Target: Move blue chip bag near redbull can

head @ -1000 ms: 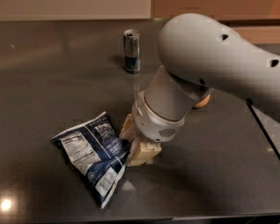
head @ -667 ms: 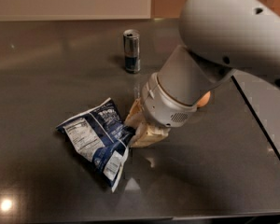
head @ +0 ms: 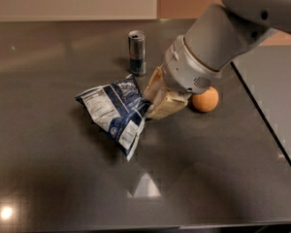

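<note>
The blue chip bag (head: pixel 114 111) is dark blue foil with a white nutrition panel. It hangs from my gripper (head: pixel 150 102), held by its right edge a little above the dark table (head: pixel 43 169). My gripper's tan fingers (head: pixel 166 106) are shut on the bag. The redbull can (head: pixel 137 52), slim and silver-blue, stands upright just behind the bag, a short gap from the bag's top edge. My arm (head: pixel 218 38) comes down from the upper right.
A round orange fruit (head: pixel 205 99) lies just right of my gripper, partly behind the wrist. The table's right edge (head: pixel 264 115) runs diagonally at the right, with a grey floor beyond it. A pale wall stands at the back.
My gripper has lifted the blue chip bag and carried it up and to the right, towards the redbull can. The arm has risen, and the orange fruit shows more.
</note>
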